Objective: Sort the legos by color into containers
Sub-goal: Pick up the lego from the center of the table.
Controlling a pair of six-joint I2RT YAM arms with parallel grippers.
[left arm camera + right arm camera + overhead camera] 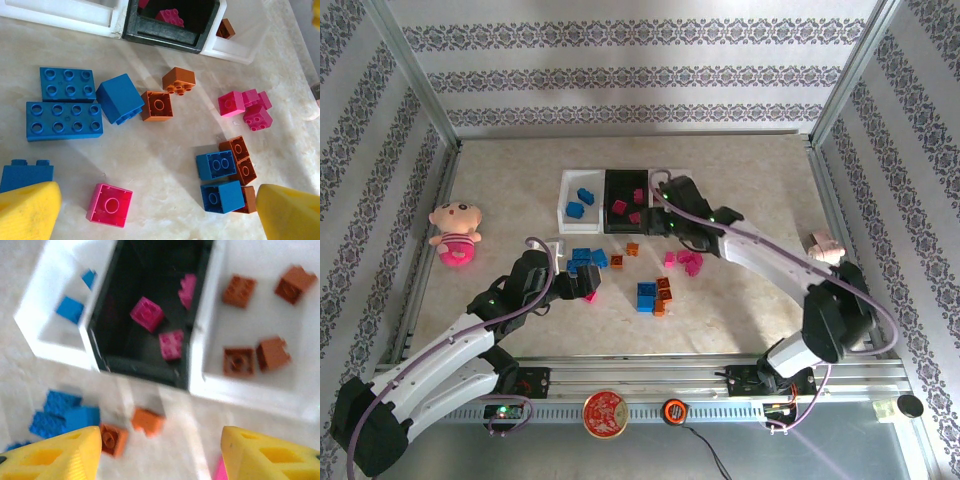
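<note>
Three joined containers stand at mid-table: a left white bin [55, 345] with two blue legos, a black bin [140, 371] with three pink ones, and a right white bin [250, 390] with several orange ones. My right gripper [160, 455] hovers open just in front of the bins [582, 188], nothing between its fingers. Loose blue bricks [65, 120], orange bricks [157, 106] and pink bricks [250, 107] lie on the table. My left gripper [157, 210] hangs open over them, a pink brick [110, 205] lying upside down below it, nearer the left finger.
A pink plush doll [455, 232] lies at the left edge and a pink-white roll [823, 245] at the right. Metal frame rails and patterned walls close in the table. A mixed blue and orange cluster [655, 295] sits toward the front middle.
</note>
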